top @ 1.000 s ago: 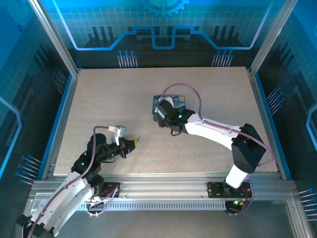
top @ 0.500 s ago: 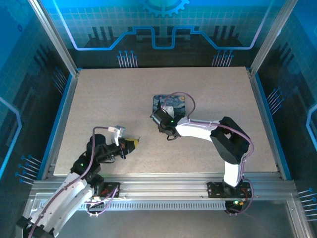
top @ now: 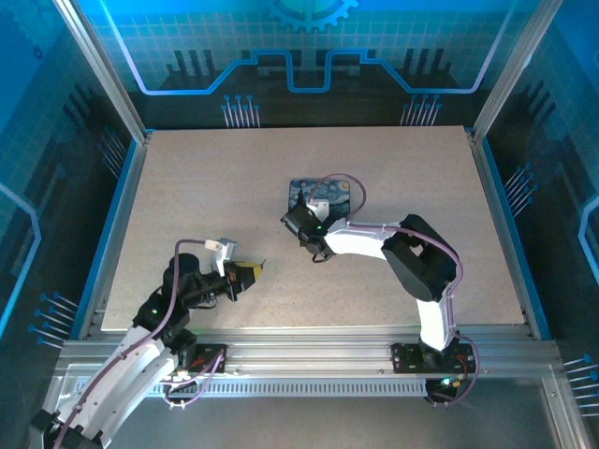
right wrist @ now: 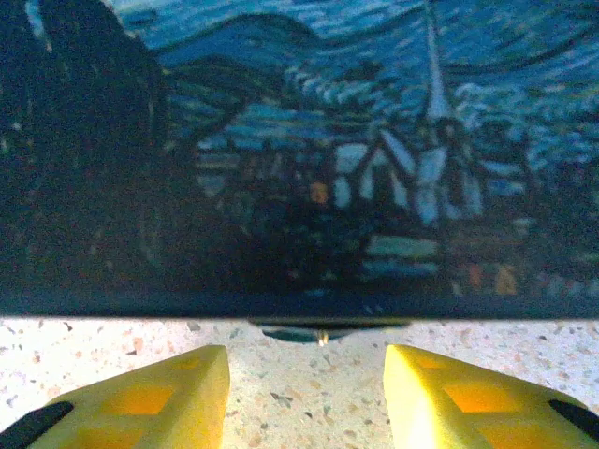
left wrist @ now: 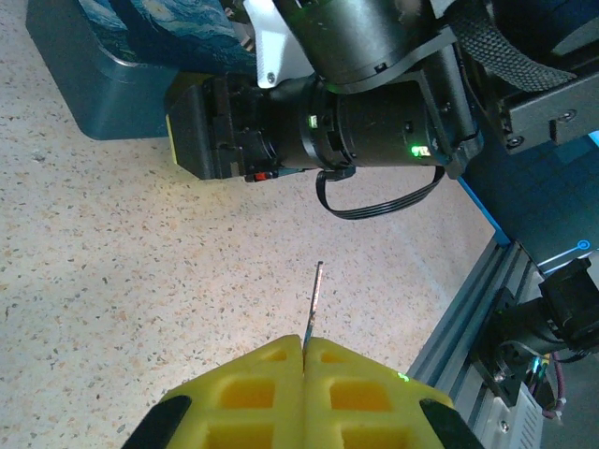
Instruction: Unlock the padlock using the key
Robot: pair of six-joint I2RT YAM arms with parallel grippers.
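Observation:
My left gripper (left wrist: 303, 348) is shut on the key (left wrist: 314, 297), a thin dark metal blade that sticks out past the yellow fingertips above the speckled table. From above, the key (top: 261, 263) points right, toward the other arm. My right gripper (right wrist: 307, 374) is open with bare table between its fingers (right wrist: 159, 393), close against the near side of the starry-night tin (right wrist: 299, 159). Of the padlock (right wrist: 323, 333) I see just a dark bluish sliver with a small glint under the tin's lower edge. From above, the right gripper (top: 299, 224) sits at the tin's (top: 328, 192) near-left corner.
The right arm's black wrist (left wrist: 374, 122) crosses the top of the left wrist view, in front of the tin (left wrist: 103, 84). A metal rail (top: 309, 351) runs along the table's near edge. Blue walls border the table's left and right sides.
The right arm has folded its elbow inward and its gripper has come down close to the table at the tin's near side. The left arm and the key have stayed put.

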